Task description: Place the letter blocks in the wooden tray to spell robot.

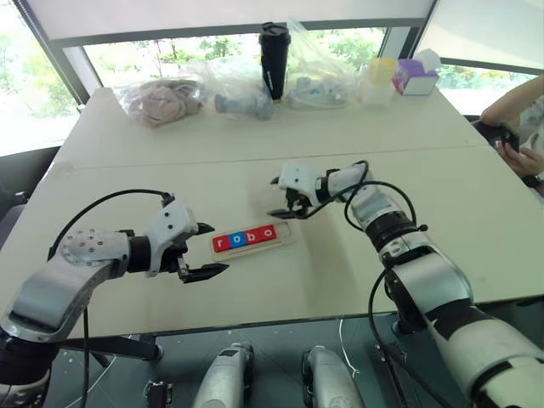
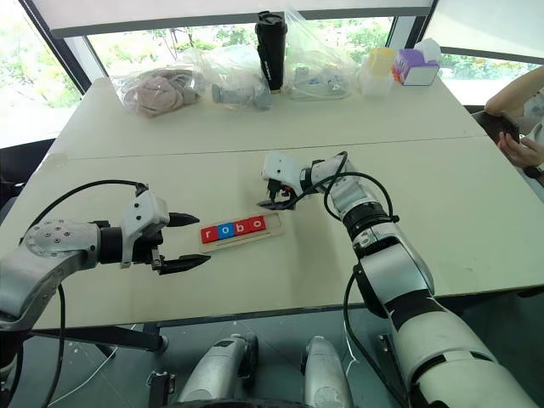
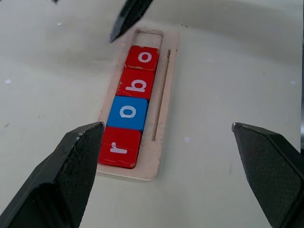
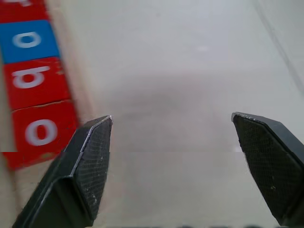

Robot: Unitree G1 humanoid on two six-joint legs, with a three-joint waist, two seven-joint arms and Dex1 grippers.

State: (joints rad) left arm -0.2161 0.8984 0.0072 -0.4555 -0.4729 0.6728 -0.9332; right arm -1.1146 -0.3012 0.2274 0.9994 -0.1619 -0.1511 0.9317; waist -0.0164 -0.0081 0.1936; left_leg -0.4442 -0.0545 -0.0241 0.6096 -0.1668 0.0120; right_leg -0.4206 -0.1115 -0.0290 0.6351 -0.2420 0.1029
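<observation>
The wooden tray (image 1: 285,239) lies on the white table, just in front of me. Four letter blocks sit in its slot, reading r (image 3: 119,147), o (image 3: 127,112), b (image 3: 137,83), o (image 3: 142,58); the second is blue and the others red. The slot's right end (image 3: 149,34) is bare wood. My left gripper (image 1: 218,248) hangs open at the tray's left end, holding nothing. Just above the tray's right end hovers my right gripper (image 1: 289,208), open and with nothing between its fingers (image 4: 90,156). One of its fingertips (image 3: 128,16) shows in the left wrist view.
Along the table's far edge stand a black tumbler (image 1: 274,59), several clear bags of soft items (image 1: 161,100) and a purple box (image 1: 414,76). A person's hand (image 1: 520,160) rests at the table's right edge.
</observation>
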